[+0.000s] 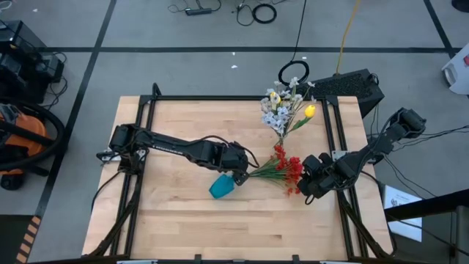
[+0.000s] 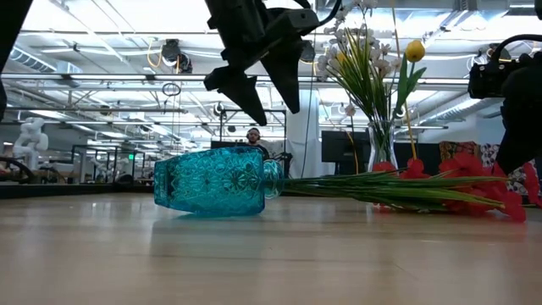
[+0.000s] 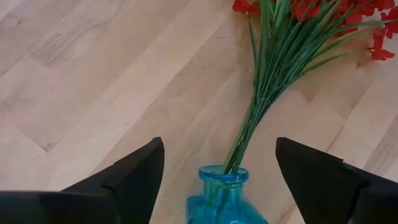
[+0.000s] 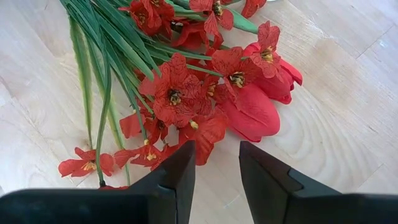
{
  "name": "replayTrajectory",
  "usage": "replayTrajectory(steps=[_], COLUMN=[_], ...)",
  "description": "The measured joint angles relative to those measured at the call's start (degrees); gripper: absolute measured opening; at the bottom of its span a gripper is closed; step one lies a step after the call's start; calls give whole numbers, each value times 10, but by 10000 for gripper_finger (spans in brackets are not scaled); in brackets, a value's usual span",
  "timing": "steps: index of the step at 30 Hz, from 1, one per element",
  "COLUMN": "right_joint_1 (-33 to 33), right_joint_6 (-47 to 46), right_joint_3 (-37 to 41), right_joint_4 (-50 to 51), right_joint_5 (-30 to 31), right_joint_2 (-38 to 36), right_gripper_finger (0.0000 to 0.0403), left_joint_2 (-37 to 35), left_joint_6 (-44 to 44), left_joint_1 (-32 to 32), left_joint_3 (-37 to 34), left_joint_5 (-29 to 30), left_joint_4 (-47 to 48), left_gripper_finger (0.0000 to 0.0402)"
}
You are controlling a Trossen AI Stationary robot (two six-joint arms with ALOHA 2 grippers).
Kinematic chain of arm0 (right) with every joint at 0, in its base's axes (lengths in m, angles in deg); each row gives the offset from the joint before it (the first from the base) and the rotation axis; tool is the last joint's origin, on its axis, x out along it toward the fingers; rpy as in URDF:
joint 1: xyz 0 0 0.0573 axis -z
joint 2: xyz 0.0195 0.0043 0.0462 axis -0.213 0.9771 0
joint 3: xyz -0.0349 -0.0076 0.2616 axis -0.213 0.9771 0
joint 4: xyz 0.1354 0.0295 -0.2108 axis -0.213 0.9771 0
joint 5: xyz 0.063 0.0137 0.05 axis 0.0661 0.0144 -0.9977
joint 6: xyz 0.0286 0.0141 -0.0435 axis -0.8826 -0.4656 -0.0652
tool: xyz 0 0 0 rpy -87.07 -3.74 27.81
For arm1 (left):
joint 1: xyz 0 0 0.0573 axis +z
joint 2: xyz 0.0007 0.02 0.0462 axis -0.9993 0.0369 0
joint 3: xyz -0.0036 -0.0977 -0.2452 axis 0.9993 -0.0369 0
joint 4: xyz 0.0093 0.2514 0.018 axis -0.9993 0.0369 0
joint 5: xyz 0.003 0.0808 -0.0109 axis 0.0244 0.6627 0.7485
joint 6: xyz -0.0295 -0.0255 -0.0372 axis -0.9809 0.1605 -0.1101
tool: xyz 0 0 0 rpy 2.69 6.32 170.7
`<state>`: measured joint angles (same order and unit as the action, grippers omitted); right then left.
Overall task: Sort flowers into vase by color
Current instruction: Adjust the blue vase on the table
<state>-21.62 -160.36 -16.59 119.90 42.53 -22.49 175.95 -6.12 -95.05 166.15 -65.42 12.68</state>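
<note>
Blue vase [image 1: 222, 186]: lying on its side on the wooden table [image 1: 176, 227], mouth toward the red bunch; no label or writing readable on it.
Red flowers [image 1: 287, 167]: tulips and small blossoms lying flat on the table, green stems running into the blue vase's mouth.
Clear vase [image 2: 381, 146]: upright near the far edge, holding whitish sprigs [image 1: 279, 110] and a yellow tulip [image 1: 310, 111].
Left tool [image 3: 217, 165]: hanging just above the blue vase's neck, fingers spread wide, gripping nothing.
Right tool [image 4: 216, 163]: low by the red blooms, fingers a narrow gap apart, nothing between them.
Writing: none I can read anywhere.
</note>
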Motion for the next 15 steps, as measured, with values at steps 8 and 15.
replayTrajectory(steps=[8, 15], right_joint_1=[0, 0], right_joint_6=[0, 0], right_joint_3=[0, -1], right_joint_4=[0, -1], right_joint_5=[0, 0], right_joint_2=[0, 0], right_gripper_finger=[116, 116], left_joint_2=[22, 62], left_joint_6=[15, 17], left_joint_1=[0, -5], left_joint_3=[0, 0], left_joint_5=[-81, -120], left_joint_4=[-2, 21], left_gripper_finger=[313, 313])
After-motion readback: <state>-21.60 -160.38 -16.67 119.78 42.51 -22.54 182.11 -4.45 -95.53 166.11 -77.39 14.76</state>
